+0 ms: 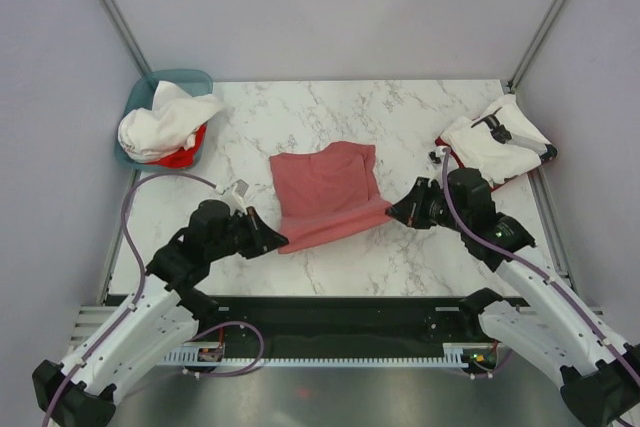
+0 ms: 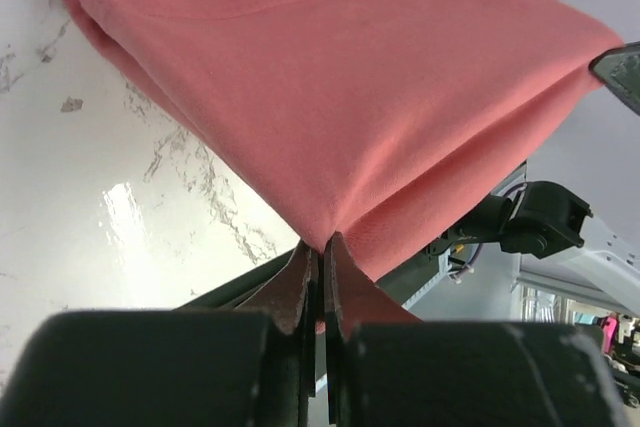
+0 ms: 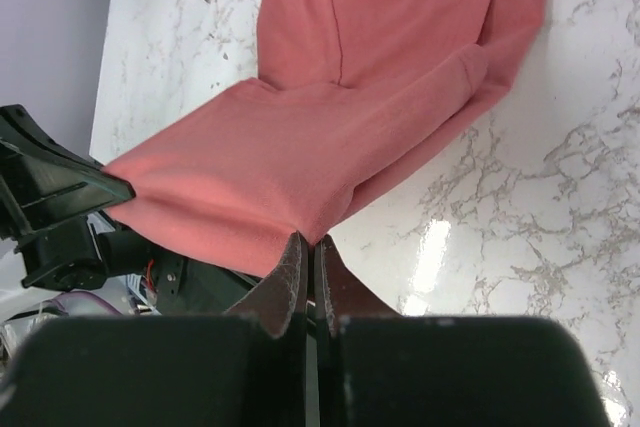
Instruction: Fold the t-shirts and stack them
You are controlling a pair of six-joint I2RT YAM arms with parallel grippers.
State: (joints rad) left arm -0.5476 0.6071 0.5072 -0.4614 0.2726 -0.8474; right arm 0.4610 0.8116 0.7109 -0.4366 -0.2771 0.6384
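- Pinching the near corners of the salmon t-shirt [image 1: 328,187], the left gripper [image 1: 277,241] and right gripper [image 1: 393,213] each press their fingers together on the cloth.
- Its near edge is raised; the rest lies mid-table [image 1: 400,257].
- Farther back, loose t-shirts [image 1: 165,125] fill the basket [image 1: 190,78] on the left, and folded t-shirts [image 1: 497,142] sit on the right.

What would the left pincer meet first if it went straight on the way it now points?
The plain salmon-red cotton t-shirt: the left pincer is shut on its corner, so it would bunch that cloth. Beyond, probably the right pincer, though depth is unclear.
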